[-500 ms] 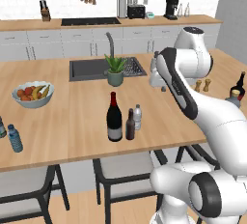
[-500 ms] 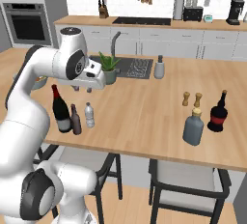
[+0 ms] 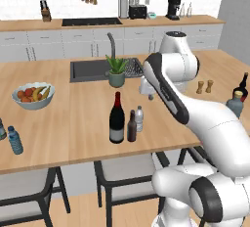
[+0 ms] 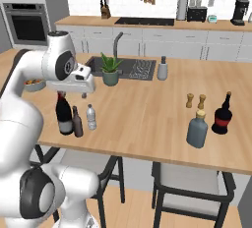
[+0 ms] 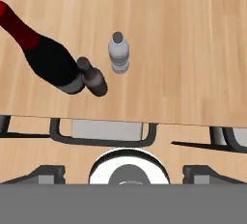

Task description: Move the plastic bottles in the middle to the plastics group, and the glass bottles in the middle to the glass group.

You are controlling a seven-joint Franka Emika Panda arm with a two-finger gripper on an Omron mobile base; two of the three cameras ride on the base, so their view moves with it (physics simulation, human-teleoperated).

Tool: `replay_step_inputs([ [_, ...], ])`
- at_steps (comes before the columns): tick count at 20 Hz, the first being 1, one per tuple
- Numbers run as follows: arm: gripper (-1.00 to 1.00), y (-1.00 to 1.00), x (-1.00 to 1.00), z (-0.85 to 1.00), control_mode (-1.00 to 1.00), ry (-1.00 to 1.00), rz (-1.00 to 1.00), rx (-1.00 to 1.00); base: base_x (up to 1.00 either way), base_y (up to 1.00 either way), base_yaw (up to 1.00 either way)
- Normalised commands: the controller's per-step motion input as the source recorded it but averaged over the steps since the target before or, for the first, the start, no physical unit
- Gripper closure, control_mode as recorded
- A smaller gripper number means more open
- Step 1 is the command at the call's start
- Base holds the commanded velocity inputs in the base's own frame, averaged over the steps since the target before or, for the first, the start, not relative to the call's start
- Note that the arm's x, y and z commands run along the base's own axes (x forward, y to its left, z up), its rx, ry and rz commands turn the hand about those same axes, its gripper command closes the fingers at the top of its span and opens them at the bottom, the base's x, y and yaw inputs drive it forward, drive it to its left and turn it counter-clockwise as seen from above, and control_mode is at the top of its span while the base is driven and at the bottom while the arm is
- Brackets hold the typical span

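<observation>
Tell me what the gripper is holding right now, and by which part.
Nothing is held. The gripper hangs open above the wine bottle, brown bottle and clear water bottle, touching none.

Glossy white arm (image 3: 215,123) w/ dark joint bands, rounded segments.

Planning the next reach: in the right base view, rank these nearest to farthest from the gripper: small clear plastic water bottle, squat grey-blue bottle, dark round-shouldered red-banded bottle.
From the gripper:
1. Small clear plastic water bottle, just below it, in the middle cluster.
2. Squat grey-blue bottle, far across the counter.
3. Dark round-shouldered red-banded bottle, just beyond that.
</observation>
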Motion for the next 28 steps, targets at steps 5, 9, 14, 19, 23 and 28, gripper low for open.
replay_step_inputs([
  [5,-1.0,0.79,0.01,-0.15,-1.0,-0.06,0.0,-0.07,0.0,0.0,0.0],
  [9,-1.0,0.6,0.0,-0.09,-1.0,-0.11,0.0,0.0,0.0,0.0,0.0],
  [14,-1.0,0.35,0.0,-0.03,-1.0,-0.16,-0.01,0.12,0.0,0.0,0.0],
  [19,-1.0,0.25,0.03,-0.01,-1.0,-0.16,-0.04,0.22,0.0,0.0,0.0],
  [23,-1.0,0.28,0.26,-0.12,-1.0,-0.12,-0.03,0.06,0.0,0.0,0.0],
  [28,-1.0,0.0,0.32,0.0,-1.0,0.0,0.0,-0.08,0.0,0.0,0.0],
])
